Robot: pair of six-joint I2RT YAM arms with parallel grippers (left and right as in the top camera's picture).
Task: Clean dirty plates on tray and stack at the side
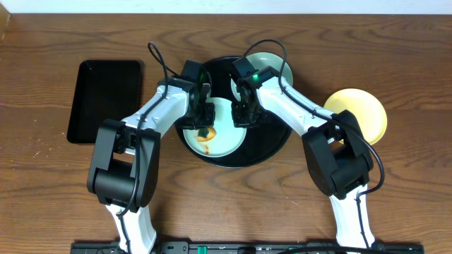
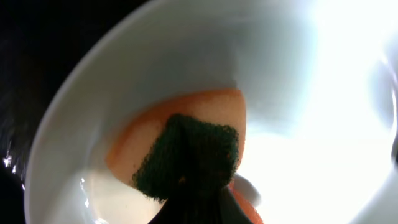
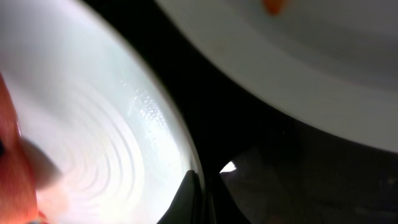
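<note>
Overhead, the brown wood-grain worktop [image 1: 42,176] carries the large round black tray with a raised rim [image 1: 272,144]. In the tray lie two glossy, pale blue-green round plates. The front plate [image 1: 227,141] is smeared with orange-brown sauce [image 1: 205,139], and the rear plate [image 1: 268,65] is partly hidden by the arms. A smooth pale yellow round plate [image 1: 364,113] rests on the worktop to the right of the tray. A flat black rectangular tray with rounded corners [image 1: 106,99] lies to the left. The left gripper [image 1: 205,121] is over the front plate with a dark green and orange sponge [image 1: 207,132] under it. The right gripper [image 1: 244,116] is at that plate's right edge.

The left wrist view adds texture. The sponge [image 2: 193,152] is coarse and fibrous, pinched in the left gripper [image 2: 194,202], with its orange body in the shiny bowl of the front plate [image 2: 124,74].

The right wrist view shows both plates, though not which is which. One plate [image 3: 93,112] has fine concentric ripples in its glaze, and the other plate [image 3: 323,68] bears an orange dab. The black tray [image 3: 280,162] shows between them. The right gripper [image 3: 202,202] is at the rippled plate's rim, but I cannot tell whether it clamps the rim.
</note>
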